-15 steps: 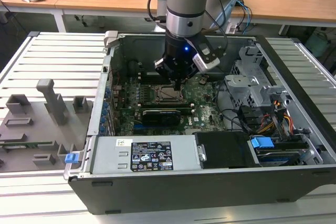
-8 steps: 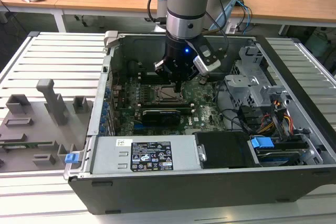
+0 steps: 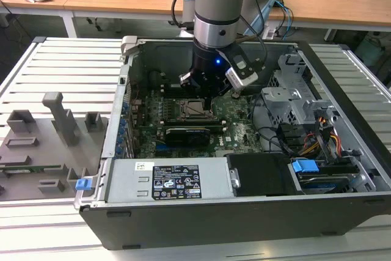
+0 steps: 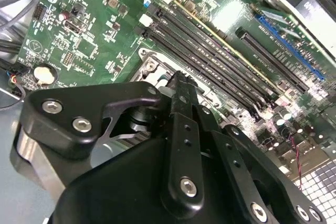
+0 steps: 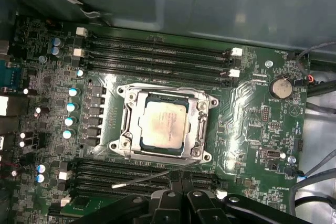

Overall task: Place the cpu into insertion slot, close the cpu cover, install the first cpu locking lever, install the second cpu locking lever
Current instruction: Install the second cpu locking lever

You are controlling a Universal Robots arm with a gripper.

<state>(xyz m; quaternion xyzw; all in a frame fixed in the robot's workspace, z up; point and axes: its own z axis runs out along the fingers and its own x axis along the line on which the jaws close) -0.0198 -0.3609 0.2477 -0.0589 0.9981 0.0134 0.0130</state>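
Sitting in the slot (image 5: pixel 164 123) already, cpu (image 5: pixel 164 124), cover (image 5: pixel 198 121) down over it. Loose lever (image 5: pixel 144 178) lying crosswise just beside, right by gripper (image 5: pixel 178 181). Fingers pressed together, holding nothing.

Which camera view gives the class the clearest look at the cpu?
The first wrist view: the cpu faces the camera, its pale top framed by the metal cover. The exterior view has it small, below the gripper. The second wrist view has the gripper's body in front of the socket, and I cannot make out the chip.
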